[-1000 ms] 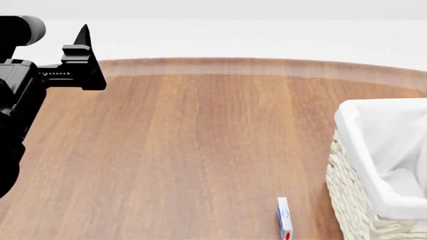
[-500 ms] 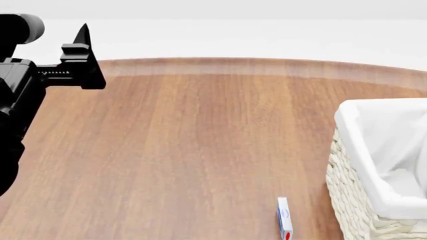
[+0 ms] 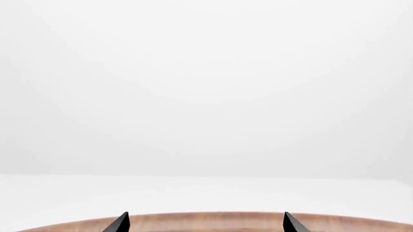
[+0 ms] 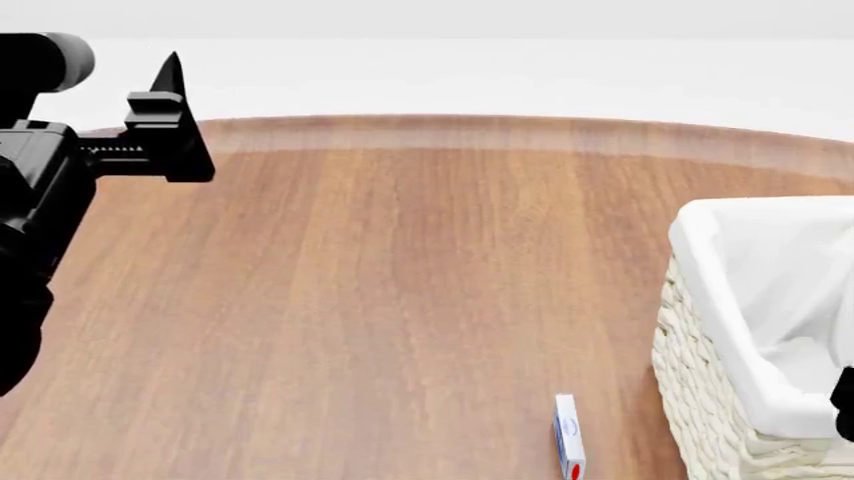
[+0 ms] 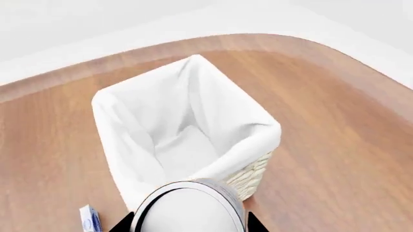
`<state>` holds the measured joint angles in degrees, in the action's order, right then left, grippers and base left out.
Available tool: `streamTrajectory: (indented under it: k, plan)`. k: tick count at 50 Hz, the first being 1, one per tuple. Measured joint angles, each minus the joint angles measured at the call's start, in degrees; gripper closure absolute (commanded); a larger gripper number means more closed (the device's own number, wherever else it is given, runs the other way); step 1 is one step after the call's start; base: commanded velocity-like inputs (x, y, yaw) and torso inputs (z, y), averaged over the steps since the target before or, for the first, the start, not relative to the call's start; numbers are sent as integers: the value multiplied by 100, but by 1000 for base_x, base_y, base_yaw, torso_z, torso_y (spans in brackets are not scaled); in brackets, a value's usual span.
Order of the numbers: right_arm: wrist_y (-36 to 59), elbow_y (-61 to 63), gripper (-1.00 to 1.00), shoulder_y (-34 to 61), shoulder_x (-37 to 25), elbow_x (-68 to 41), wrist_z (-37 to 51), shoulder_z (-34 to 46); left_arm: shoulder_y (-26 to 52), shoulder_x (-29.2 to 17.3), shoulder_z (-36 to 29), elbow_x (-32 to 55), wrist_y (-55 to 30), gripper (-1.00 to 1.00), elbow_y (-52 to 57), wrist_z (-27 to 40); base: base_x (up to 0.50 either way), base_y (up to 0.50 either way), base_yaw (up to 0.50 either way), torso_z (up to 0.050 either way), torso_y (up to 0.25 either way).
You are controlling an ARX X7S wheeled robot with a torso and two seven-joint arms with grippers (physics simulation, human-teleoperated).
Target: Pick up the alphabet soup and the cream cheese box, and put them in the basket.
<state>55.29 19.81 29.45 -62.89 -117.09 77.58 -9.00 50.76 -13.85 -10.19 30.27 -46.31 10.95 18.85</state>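
The cream-white wicker basket [image 4: 701,330] with a white liner stands at the table's right; the right wrist view looks down into it [image 5: 106,108]. The cream cheese box [image 4: 569,438], thin and white-blue with a red mark, stands on edge just left of the basket, also in the right wrist view [image 5: 90,220]. My right gripper [image 5: 188,225] is shut on a can with a silver lid, the alphabet soup [image 5: 187,208], held above the basket's near rim. Only a black bit of it [image 4: 845,405] shows in the head view. My left gripper [image 4: 171,112] is open and empty, raised at the far left [image 3: 205,225].
The round wooden table [image 4: 400,280] ends in a curved far edge, with white floor beyond. The basket looks empty inside.
A black part of the right gripper has come into the head view at the lower right edge, by the basket. The left gripper has barely shifted.
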Motion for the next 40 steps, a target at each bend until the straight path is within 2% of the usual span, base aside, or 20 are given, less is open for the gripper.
streamTrajectory:
  k: [8, 21, 40]
  plan:
    - [249, -272, 100, 1165, 291, 851, -579, 889, -6, -9, -35, -5, 35, -100, -34, 5, 0, 0, 0, 0, 0]
    - [410, -869, 100, 2349, 816, 2255, -1545, 1870, -4, -18, -82, -2, 79, -100, -81, 15, 0, 0, 0, 0, 0]
    - [-296, -3038, 100, 3448, 1855, 4591, -3381, 3183, 0, -40, -129, 11, 158, -100, -173, 20, 0, 0, 0, 0, 1]
